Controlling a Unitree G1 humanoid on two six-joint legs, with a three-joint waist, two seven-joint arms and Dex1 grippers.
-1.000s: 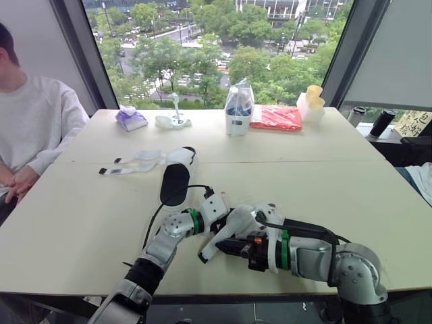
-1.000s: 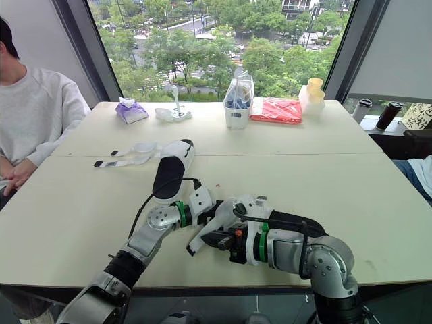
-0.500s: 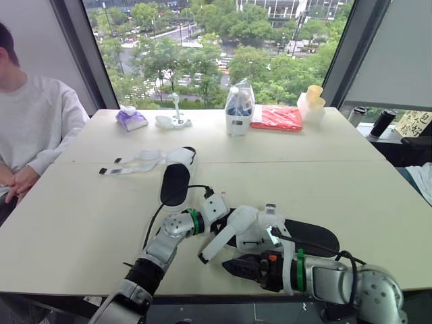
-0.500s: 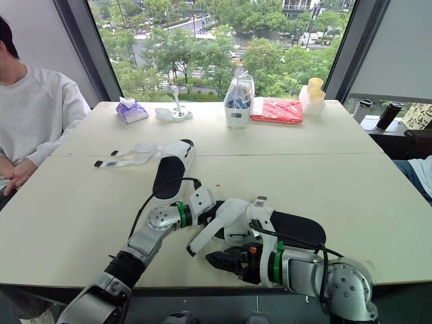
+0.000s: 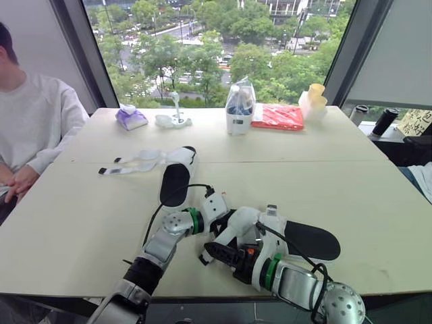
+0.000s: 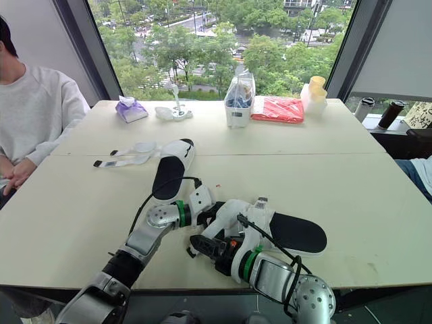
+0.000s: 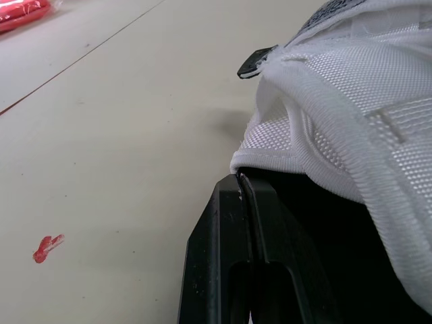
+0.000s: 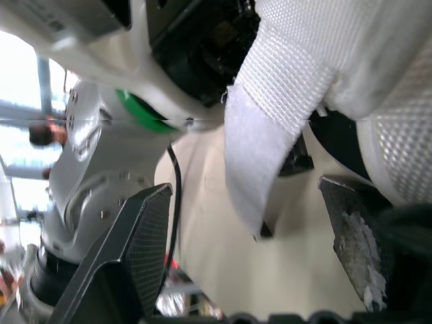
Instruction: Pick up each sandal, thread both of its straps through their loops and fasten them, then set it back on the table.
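The near sandal lies flat on the worktop, its long axis running from the left hand away toward the robot's right, heel farthest from that hand. The left hand is clenched on the edge of the white mesh upper at the toe end, holding the shoe in place. The right hand is released, fingers spread wide. The loose strap hangs straight ahead of it in the gap between the two fingers, touching neither. The strap's length slants down from the upper toward the worktop, its free end nearest the right hand. So the right hand is nearer to the strap and looks placed to close on it, while the left only steadies. Half a second ago the right hand sat lower, closer to the worktop's near edge and short of the strap. It has since come forward and toward the left hand, so that the strap is now framed by its fingers. The other sandal rests well beyond both hands, its straps splayed open, apparently not yet fastened.
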